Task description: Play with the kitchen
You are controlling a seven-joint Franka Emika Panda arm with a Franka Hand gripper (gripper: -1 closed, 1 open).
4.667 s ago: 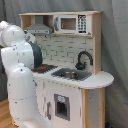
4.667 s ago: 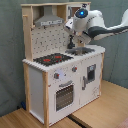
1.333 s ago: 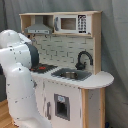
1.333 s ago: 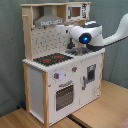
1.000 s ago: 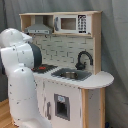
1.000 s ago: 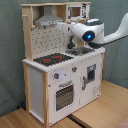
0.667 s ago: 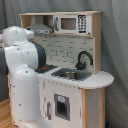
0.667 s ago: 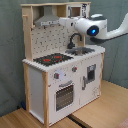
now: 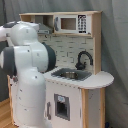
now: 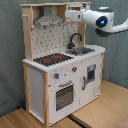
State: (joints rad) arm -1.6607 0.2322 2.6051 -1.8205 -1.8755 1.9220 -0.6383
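The arm (image 10: pixel 102 21) is being held up by the top shelf; the kitchen (image 10: pixel 60 75) worktop w/ hob and sink is lying below. Jaws' state can't be told.

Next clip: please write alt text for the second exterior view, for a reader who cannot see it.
A white robot arm reaches in from the second exterior view's right toward the top shelf of a white-and-wood toy kitchen. The kitchen has a red-ringed hob, a sink with a black tap, an oven door and a grey hood.
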